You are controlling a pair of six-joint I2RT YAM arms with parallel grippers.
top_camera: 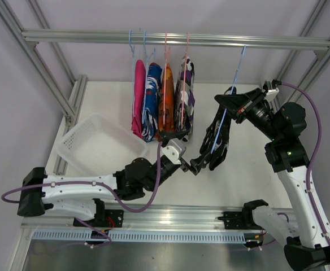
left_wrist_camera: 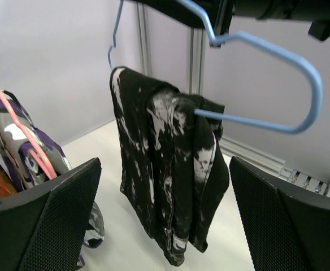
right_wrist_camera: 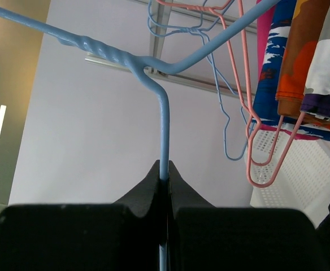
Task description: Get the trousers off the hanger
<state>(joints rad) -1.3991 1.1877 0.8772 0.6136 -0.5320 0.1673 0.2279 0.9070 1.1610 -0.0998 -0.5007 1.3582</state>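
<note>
At the left we see a basket (top_camera: 97,148) on the table (top_camera: 238,180). On the far rail (top_camera: 176,39) hang the pink trousers (top_camera: 138,101), blue trousers (top_camera: 152,104), orange trousers (top_camera: 166,96) and purple trousers (top_camera: 185,93). Right of them, our left gripper (top_camera: 198,165) gapes wide by the low end of the black trousers (left_wrist_camera: 165,169), draped over a blue hanger (right_wrist_camera: 164,130). Our right gripper (right_wrist_camera: 164,172) pinches that hanger's wire.
</note>
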